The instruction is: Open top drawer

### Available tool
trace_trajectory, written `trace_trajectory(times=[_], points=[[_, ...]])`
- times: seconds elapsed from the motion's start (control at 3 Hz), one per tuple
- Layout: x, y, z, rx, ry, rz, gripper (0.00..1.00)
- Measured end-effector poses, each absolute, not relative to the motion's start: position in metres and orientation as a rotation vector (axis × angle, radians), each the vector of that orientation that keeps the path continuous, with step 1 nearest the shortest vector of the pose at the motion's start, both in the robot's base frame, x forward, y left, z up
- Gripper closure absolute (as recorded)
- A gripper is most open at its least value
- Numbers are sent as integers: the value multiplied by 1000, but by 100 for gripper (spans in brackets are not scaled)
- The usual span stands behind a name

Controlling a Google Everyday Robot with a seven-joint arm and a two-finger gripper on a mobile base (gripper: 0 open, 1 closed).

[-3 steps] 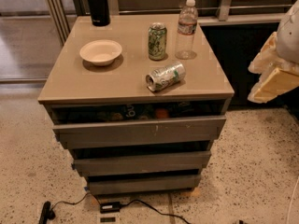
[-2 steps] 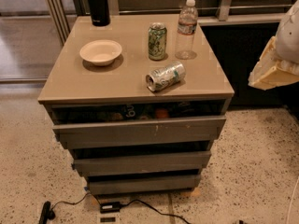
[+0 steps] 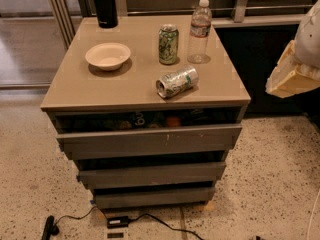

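The top drawer (image 3: pixel 150 140) is the uppermost and widest of three grey slab fronts under the tan cabinet top (image 3: pixel 80 89). It stands slightly pulled out, and a dark gap above its front shows packets and an orange item inside. My gripper (image 3: pixel 291 76) is at the right edge of the view as a tan and white shape. It hangs well above cabinet-top height, to the right of the cabinet and apart from the drawer.
On the cabinet top are a beige bowl (image 3: pixel 108 55), an upright green can (image 3: pixel 168 44), a clear water bottle (image 3: pixel 200 30), a can lying on its side (image 3: pixel 177 81) and a black flask (image 3: pixel 104 5). A black cable and plug (image 3: pixel 117 221) lie on the speckled floor in front.
The gripper has shifted only slightly at the right edge. The drawer and the items on top have not moved.
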State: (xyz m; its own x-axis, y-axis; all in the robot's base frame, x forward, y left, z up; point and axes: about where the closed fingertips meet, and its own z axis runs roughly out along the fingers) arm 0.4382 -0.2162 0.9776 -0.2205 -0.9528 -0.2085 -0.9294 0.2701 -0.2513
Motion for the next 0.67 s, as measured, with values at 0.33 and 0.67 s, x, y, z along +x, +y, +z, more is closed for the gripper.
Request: trace_trajectory(times=[0.33,0.67], points=[[436,-215,974,-1713,2226,-95,100],[430,-212,959,-1709,2236,-59,100]])
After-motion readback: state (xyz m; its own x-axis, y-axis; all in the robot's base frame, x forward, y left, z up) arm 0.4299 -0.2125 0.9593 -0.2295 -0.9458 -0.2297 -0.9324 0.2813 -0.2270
